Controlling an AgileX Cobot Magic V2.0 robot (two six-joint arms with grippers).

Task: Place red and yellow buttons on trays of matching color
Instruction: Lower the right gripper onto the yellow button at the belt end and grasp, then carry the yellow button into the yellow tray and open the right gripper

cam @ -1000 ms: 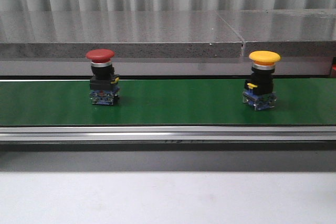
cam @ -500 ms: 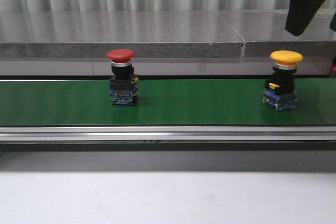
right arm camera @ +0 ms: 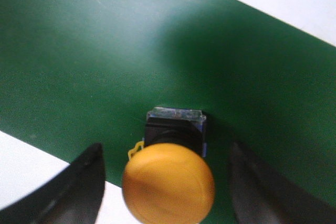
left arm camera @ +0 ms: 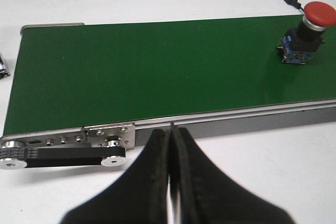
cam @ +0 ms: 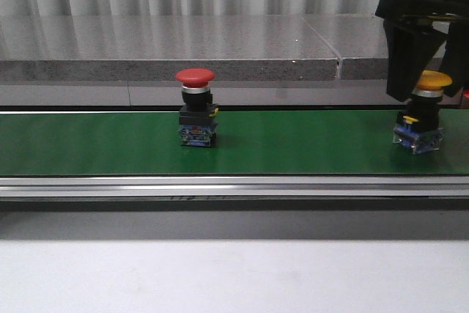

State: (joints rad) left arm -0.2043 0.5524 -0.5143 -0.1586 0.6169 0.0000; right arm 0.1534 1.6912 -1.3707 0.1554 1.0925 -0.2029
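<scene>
1. The yellow button (cam: 429, 81) stands upright near the right end of the green belt (cam: 293, 144), its domed cap on top and its blue base on the belt. In the front view the right tool (cam: 423, 71) hangs just over it. The right wrist view shows the cap (right arm camera: 168, 183) between the two dark fingers (right arm camera: 84, 190), which are spread wide on either side and not touching it.

2. That straddle looks deliberate. With one finger on each side of the cap, the tool only has to drop and close. The upright pose gives it the narrower black body under the cap to pinch.

3. The red button (cam: 196, 77) stands upright near the middle of the belt, well apart from the yellow one. The left wrist view shows it (left arm camera: 310, 30) far across the belt from the left tool (left arm camera: 170, 182). That tool is pressed together, with only a thin seam between its fingers. It sits off the belt over the white counter (left arm camera: 262, 161), beside the roller end.

4. No tray of either colour shows in any view, so where the buttons must end up cannot be told from here.

5. My reading is that the task is at its first pickup, with neither button yet gripped. The risk is a closing finger clipping the cap edge and tipping the button.
</scene>
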